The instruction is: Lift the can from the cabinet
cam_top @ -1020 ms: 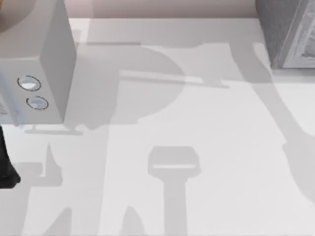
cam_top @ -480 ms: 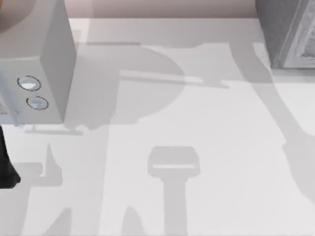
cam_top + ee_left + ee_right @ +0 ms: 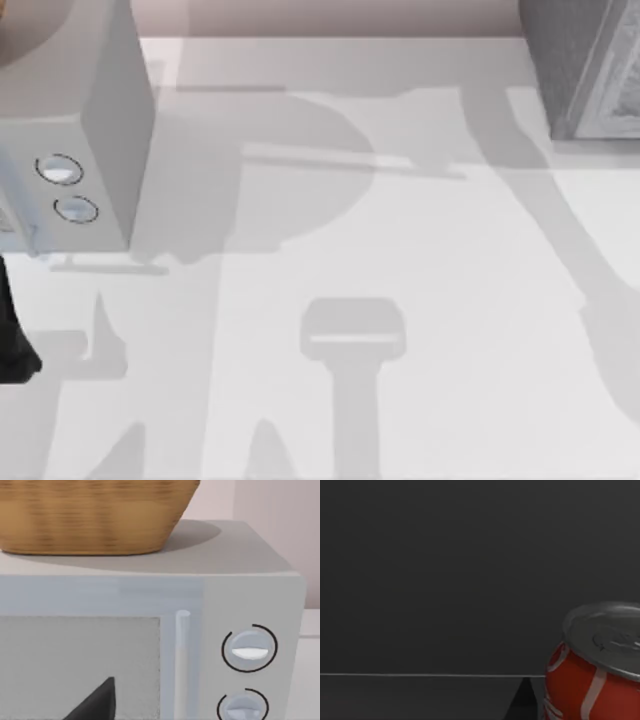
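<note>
Right wrist view first: the can [image 3: 592, 670] stands upright close ahead, silver top [image 3: 607, 635] up, on a dark cabinet shelf [image 3: 420, 697] with the dark back wall [image 3: 445, 570] beyond. So my right arm is the nearer one, though I can't tell its grip. Farther off, my left arm faces the microwave [image 3: 250, 580], basket [image 3: 90, 515] on top.

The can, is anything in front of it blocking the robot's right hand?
Nothing visible blocks it. In the right wrist view the can stands upright and close, inside a dark space with a plain dark wall behind it. That view shows a dark gripper finger tip at the bottom, just left of the can.
</note>
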